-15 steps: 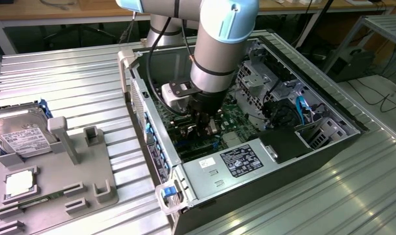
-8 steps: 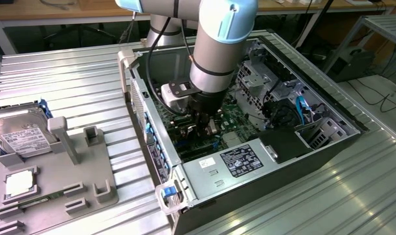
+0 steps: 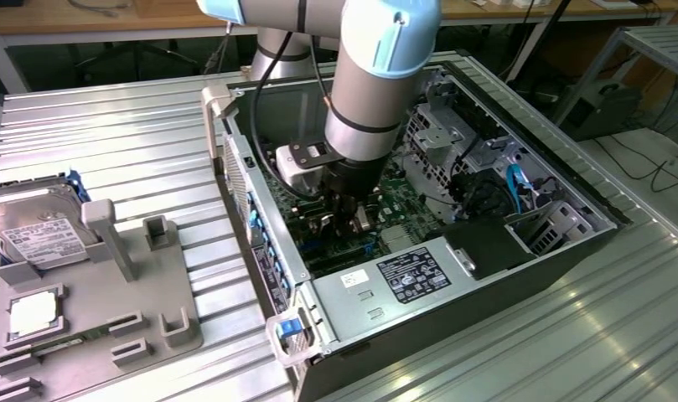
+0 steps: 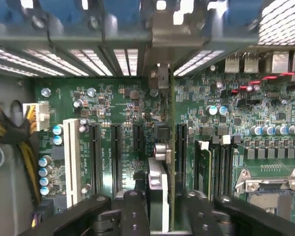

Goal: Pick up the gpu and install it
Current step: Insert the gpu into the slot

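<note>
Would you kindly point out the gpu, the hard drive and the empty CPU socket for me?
gpu [image 4: 160, 196]: wrist view, on the card's upper edge between the jaws.
hard drive [image 3: 31, 226]: exterior view, on its white label.
CPU socket [image 4: 273, 194]: wrist view, on the bare contact field inside the metal frame.

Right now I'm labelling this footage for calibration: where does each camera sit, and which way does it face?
Exterior view: off the arm, raised, looking down at the open computer case on a ribbed metal table; the arm reaches into it.
Wrist view: on the wrist, facing the motherboard; the gripper grips the gpu edge-on.
Shared: gripper, motherboard.
</note>
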`<action>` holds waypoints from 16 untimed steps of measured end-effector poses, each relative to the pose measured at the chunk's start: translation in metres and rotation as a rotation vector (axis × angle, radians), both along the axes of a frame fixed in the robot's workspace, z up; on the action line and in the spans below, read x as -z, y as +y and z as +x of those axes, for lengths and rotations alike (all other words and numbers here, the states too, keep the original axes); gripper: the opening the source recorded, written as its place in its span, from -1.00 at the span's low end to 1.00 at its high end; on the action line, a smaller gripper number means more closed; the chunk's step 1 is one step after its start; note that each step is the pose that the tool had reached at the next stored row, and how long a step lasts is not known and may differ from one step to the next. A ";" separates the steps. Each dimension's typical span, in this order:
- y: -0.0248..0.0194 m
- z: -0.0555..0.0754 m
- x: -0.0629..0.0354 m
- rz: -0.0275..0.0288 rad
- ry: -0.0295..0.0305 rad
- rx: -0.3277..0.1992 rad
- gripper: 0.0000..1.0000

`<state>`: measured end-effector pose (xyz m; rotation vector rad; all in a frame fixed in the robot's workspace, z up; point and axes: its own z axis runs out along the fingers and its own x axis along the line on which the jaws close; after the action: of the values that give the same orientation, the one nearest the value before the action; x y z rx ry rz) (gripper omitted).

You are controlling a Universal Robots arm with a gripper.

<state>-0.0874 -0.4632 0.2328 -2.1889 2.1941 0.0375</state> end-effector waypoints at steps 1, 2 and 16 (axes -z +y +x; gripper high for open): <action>-0.0001 0.000 -0.0007 -0.0016 0.0009 0.000 -0.29; -0.0001 0.000 -0.0005 -0.0011 0.0006 0.000 -0.29; 0.0001 0.000 -0.0512 -0.0021 -0.0009 0.000 -0.29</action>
<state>-0.0873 -0.4631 0.2841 -2.1895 2.1947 0.0342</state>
